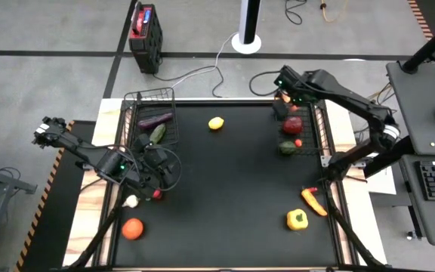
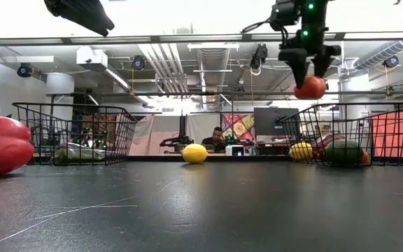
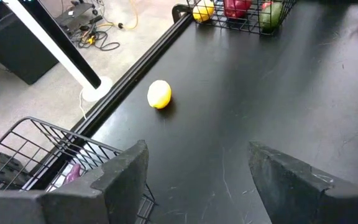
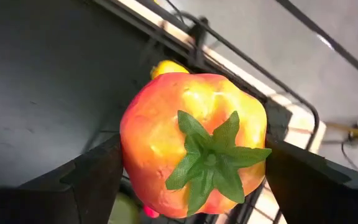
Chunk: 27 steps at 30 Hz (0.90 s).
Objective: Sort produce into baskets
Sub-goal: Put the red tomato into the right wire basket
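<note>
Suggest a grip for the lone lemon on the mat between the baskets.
Come straight down on the lemon and close the fingers across its short, round middle. It lies alone on the mat, clear of both baskets, so every side is open; the pointed ends would likely slip.

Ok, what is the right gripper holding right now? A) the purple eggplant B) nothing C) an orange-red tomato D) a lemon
C: the right gripper is shut on the orange-red tomato with a green leafy top, raised over the right basket; the lemon lies loose on the mat.
</note>
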Available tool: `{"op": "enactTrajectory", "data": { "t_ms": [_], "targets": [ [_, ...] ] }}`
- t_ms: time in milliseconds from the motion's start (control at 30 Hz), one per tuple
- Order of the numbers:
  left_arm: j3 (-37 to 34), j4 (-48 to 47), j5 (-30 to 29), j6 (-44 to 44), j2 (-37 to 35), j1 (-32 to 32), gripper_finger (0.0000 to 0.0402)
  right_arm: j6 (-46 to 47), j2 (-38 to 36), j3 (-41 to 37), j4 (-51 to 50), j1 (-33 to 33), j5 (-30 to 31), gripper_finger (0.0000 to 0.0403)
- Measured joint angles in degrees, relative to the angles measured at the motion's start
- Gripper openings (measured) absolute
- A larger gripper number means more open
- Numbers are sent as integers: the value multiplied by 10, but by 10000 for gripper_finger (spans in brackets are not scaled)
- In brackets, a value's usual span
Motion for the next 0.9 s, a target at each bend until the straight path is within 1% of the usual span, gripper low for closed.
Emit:
{"op": "enactTrajectory", "data": {
  "t_ms": [167,433,567,667,900],
  "targets": [
    [0,0,0,0,0,0,256,7,-22,-44,23,-14,5,336],
    [0,0,0,0,0,0,256,13,-55,-163,98,-41,7,336],
    [0,0,0,0,0,0,256,9,-56,-211,136,-64,-15,336],
    [0,1,2,0,0,0,256,3,-56,-232,151,-77,-18,336],
    [0,5,2,0,0,0,256,-3,-56,-249,184,-93,-18,336]
  ]
}}
